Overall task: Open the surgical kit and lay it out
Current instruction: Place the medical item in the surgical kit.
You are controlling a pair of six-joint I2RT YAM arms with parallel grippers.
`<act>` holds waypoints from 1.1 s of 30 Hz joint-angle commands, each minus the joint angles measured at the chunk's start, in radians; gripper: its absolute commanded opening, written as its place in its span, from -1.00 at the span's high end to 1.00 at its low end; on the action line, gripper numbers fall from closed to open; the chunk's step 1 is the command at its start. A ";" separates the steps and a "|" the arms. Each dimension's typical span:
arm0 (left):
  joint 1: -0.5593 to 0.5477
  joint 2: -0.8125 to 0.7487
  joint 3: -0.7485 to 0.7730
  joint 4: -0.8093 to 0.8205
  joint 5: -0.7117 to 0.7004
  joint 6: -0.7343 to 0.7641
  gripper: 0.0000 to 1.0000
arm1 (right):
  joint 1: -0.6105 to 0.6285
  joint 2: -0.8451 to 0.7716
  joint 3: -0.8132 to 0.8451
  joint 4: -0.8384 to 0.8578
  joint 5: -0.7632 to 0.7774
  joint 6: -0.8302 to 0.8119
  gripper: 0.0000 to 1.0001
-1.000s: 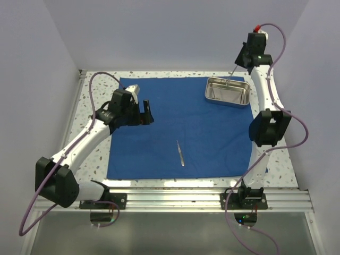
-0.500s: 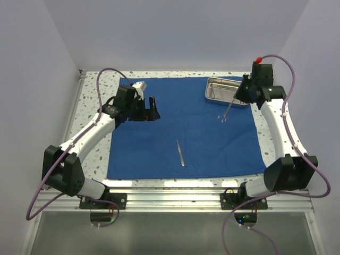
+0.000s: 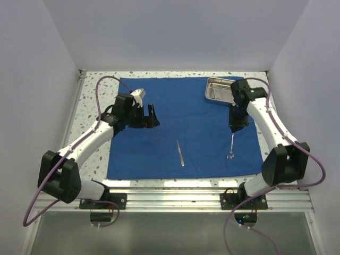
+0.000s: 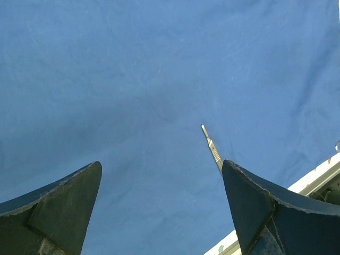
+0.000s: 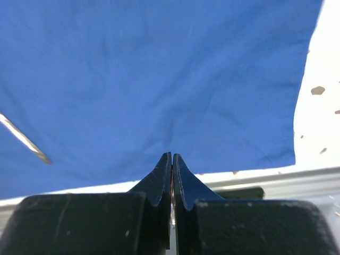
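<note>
The royal-blue cloth (image 3: 180,125) lies spread flat on the table. At its back right corner stands the steel tray (image 3: 219,90). A thin scalpel handle lies on the cloth near the front middle, and shows by the right finger in the left wrist view. My right gripper (image 3: 234,128) is shut on the ring-handled forceps (image 3: 232,145), which hang down with the rings low over the cloth's front right. A metal sliver shows between the shut fingers of the right gripper (image 5: 171,155). My left gripper (image 3: 150,116) hovers open over the cloth's left part, with nothing in it (image 4: 162,164).
The cloth covers most of the speckled tabletop (image 3: 95,106). An aluminium rail (image 3: 175,196) runs along the near edge, just beyond the cloth's front hem (image 5: 159,178). White walls enclose the table on three sides.
My right arm swung down from above the tray toward the front right of the cloth, carrying the forceps. The left gripper shifted slightly right, still open.
</note>
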 commanded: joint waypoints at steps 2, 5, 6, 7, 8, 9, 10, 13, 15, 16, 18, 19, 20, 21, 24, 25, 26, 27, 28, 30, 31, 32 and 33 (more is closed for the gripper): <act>-0.001 -0.067 -0.040 0.077 -0.001 -0.016 -0.99 | 0.058 0.081 -0.040 -0.118 0.097 -0.052 1.00; -0.001 -0.089 -0.072 0.091 -0.004 -0.032 -0.99 | 0.068 0.130 -0.055 -0.111 0.137 -0.039 1.00; -0.001 -0.093 -0.078 0.094 -0.004 -0.039 -0.99 | 0.069 0.144 -0.060 -0.103 0.145 -0.041 1.00; -0.001 -0.096 -0.089 0.093 -0.005 -0.039 -0.99 | 0.071 0.164 -0.058 -0.099 0.154 -0.038 1.00; -0.001 -0.104 -0.092 0.090 -0.008 -0.039 -0.99 | 0.078 0.202 -0.055 -0.100 0.170 -0.032 1.00; -0.001 -0.107 -0.094 0.087 -0.010 -0.037 -0.99 | 0.085 0.227 -0.052 -0.097 0.209 -0.029 1.00; -0.001 -0.113 -0.095 0.082 -0.014 -0.034 -0.99 | 0.091 0.247 -0.037 -0.095 0.223 -0.027 1.00; 0.000 -0.130 -0.094 0.053 -0.034 -0.019 -0.99 | 0.111 0.331 -0.012 -0.086 0.287 -0.013 1.00; 0.000 -0.144 -0.097 0.044 -0.044 -0.010 -0.99 | 0.112 0.386 -0.014 -0.056 0.333 -0.006 1.00; 0.000 -0.147 -0.098 0.034 -0.048 -0.008 -0.99 | 0.111 0.406 -0.017 -0.040 0.344 -0.001 1.00; 0.002 -0.158 -0.100 0.027 -0.053 -0.005 -0.99 | 0.112 0.450 -0.015 0.001 0.353 0.004 1.00; 0.002 -0.159 -0.100 0.018 -0.054 -0.005 -0.99 | 0.112 0.460 -0.015 0.010 0.350 0.020 1.00; 0.002 -0.165 -0.100 0.014 -0.056 -0.003 -0.99 | 0.111 0.466 -0.015 0.030 0.338 0.027 1.00; 0.002 -0.170 -0.100 0.010 -0.056 0.000 -0.99 | 0.114 0.469 -0.014 0.039 0.323 0.034 1.00; 0.005 -0.181 -0.098 -0.004 -0.071 0.004 -0.99 | 0.115 0.451 -0.015 0.076 0.246 0.048 1.00; 0.003 -0.181 -0.100 -0.006 -0.077 0.004 -0.99 | 0.115 0.433 -0.014 0.085 0.226 0.053 1.00; 0.005 -0.181 -0.098 -0.006 -0.076 0.004 -0.99 | 0.114 0.423 -0.012 0.095 0.206 0.048 1.00; 0.007 -0.179 -0.095 -0.006 -0.077 0.006 -0.99 | 0.115 0.413 -0.009 0.101 0.185 0.039 0.82; 0.007 -0.179 -0.092 -0.002 -0.077 0.006 -0.99 | 0.117 0.402 0.000 0.104 0.180 0.034 0.46; 0.008 -0.169 -0.080 -0.002 -0.074 0.006 -0.99 | 0.115 0.374 0.020 0.095 0.183 0.031 -0.38; 0.008 -0.159 -0.076 0.001 -0.071 0.007 -0.99 | 0.117 0.366 0.052 0.086 0.186 0.028 -0.60; 0.007 -0.156 -0.071 0.002 -0.070 0.006 -0.99 | 0.117 0.359 0.072 0.061 0.195 0.025 -0.70; 0.007 -0.150 -0.060 0.002 -0.068 0.009 -0.99 | 0.117 0.353 0.092 0.050 0.198 0.022 -0.72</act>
